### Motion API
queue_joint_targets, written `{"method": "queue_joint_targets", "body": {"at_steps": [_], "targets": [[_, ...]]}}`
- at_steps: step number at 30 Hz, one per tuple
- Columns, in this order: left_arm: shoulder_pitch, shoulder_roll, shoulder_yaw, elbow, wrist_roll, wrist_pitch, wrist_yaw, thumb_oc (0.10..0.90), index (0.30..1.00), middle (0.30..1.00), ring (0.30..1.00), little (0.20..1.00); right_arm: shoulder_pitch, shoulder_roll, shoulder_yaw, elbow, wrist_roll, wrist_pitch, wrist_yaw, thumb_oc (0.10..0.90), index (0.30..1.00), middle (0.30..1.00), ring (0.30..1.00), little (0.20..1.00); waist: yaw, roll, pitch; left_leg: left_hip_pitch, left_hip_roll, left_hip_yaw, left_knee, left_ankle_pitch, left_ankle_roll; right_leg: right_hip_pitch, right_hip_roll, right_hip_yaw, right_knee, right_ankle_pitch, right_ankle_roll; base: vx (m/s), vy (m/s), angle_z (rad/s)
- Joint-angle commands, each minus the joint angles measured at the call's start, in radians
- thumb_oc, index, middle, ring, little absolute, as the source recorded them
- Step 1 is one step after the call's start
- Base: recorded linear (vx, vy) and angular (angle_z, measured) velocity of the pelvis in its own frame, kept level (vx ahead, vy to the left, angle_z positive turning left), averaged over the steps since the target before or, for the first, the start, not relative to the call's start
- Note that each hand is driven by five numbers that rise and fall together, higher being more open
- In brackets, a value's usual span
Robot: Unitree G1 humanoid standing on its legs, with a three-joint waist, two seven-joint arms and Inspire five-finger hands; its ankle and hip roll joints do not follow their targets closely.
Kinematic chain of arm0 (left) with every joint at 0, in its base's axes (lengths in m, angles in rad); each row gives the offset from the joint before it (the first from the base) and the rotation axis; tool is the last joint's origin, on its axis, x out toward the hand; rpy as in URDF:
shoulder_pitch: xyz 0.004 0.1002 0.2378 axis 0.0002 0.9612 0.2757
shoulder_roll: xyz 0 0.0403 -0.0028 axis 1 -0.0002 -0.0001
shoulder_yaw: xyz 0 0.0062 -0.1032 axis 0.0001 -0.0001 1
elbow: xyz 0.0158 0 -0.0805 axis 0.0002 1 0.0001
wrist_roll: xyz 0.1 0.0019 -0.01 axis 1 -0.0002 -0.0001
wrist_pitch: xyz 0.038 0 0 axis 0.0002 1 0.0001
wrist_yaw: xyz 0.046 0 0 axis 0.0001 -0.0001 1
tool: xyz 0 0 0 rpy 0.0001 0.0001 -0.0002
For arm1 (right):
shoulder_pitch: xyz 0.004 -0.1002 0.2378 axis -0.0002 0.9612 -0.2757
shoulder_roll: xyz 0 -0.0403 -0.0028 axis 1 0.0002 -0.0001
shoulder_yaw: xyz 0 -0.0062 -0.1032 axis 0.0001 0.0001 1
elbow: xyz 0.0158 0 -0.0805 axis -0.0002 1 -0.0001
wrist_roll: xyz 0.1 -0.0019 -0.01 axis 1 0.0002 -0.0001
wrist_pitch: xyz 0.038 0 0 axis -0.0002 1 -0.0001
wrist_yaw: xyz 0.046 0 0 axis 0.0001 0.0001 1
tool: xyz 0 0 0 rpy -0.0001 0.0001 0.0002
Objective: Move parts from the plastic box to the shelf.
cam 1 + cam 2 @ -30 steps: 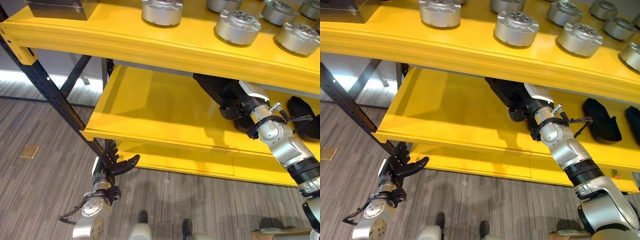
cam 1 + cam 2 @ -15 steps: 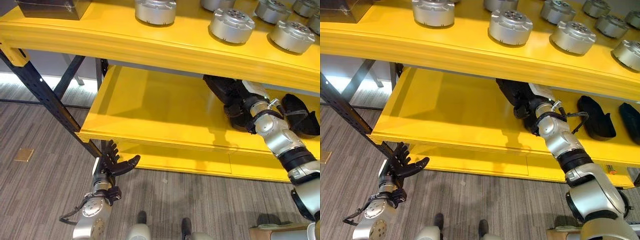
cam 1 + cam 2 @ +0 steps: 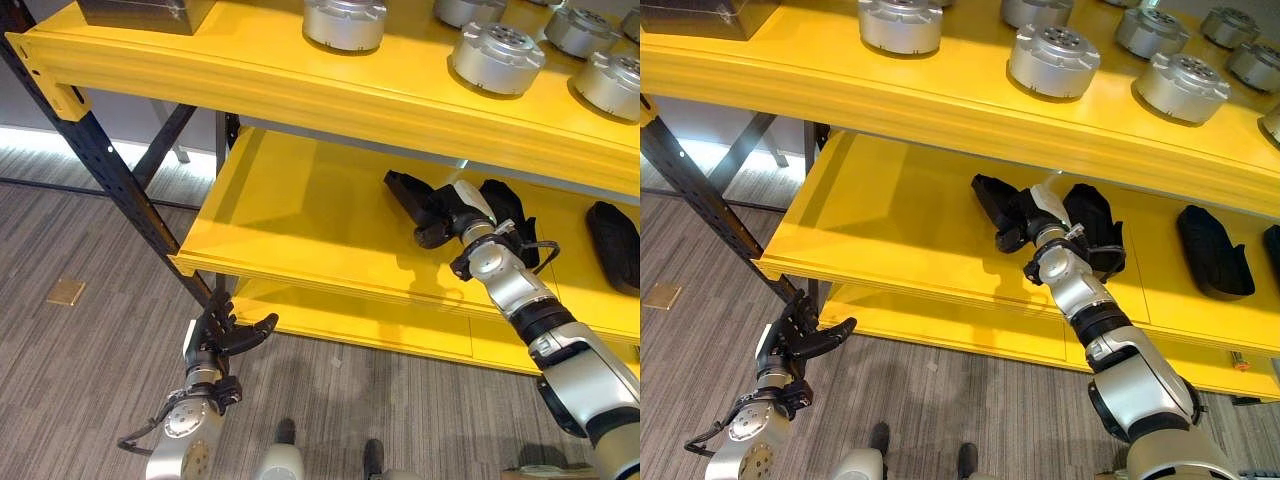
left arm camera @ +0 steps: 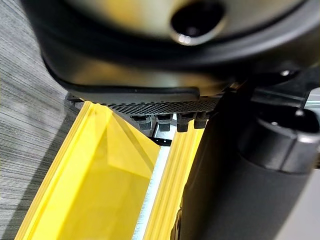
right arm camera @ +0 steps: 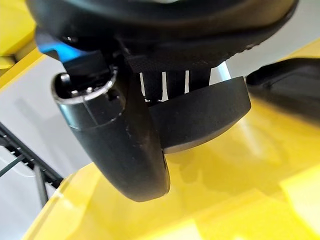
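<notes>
- While the right robot hand (image 3: 440, 210) reaches onto the yellow middle shelf (image 3: 310, 215), its fingers and thumb are clamped on a black part (image 3: 402, 190).
- Just beside it on that shelf lies a second black part (image 3: 1092, 222), and another black part (image 3: 1212, 252) lies farther right.
- Silver round parts (image 3: 497, 57) stand in rows on the upper shelf (image 3: 260, 75), overhanging the reach.
- Low above the grey floor (image 3: 70, 340), the left robot hand (image 3: 222, 335) hangs with fingers apart, holding nothing.

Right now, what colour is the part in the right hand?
Black; the part shows best in the right eye view.
</notes>
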Motion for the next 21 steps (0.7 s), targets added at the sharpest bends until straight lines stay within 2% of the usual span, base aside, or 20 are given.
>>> {"method": "queue_joint_targets", "body": {"at_steps": [1,14,21], "targets": [[0.004,0.072,-0.003,-0.11,-0.003,-0.091,0.004,0.9,1.0,1.0,1.0,1.0,-0.197,0.001,-0.054,0.02,0.01,-0.059,-0.113,0.4,0.3,0.3,0.3,0.3,0.006,-0.047,-0.112,-0.098,0.069,-0.03,0.138,-0.113,-0.025,-0.011,-0.155,-0.037,0.069,-0.022,0.088,-0.01,-0.005,0.08],[0.007,0.093,0.011,-0.109,0.001,-0.093,0.012,0.9,1.0,1.0,1.0,1.0,-0.196,0.016,-0.057,0.023,-0.003,-0.047,-0.113,0.4,0.3,0.3,0.3,0.3,0.033,-0.049,-0.084,-0.143,0.058,-0.06,0.146,-0.107,-0.025,-0.028,-0.159,-0.066,0.074,-0.013,0.087,0.0,-0.001,0.1],[0.009,0.104,0.016,-0.102,-0.004,-0.095,0.015,0.9,1.0,1.0,1.0,1.0,-0.213,0.011,-0.069,0.085,0.007,-0.035,-0.127,0.4,0.3,0.3,0.3,0.3,0.048,-0.04,-0.067,-0.169,0.049,-0.072,0.139,-0.096,-0.024,-0.045,-0.164,-0.08,0.069,-0.008,0.087,-0.01,0.011,0.06]]}}
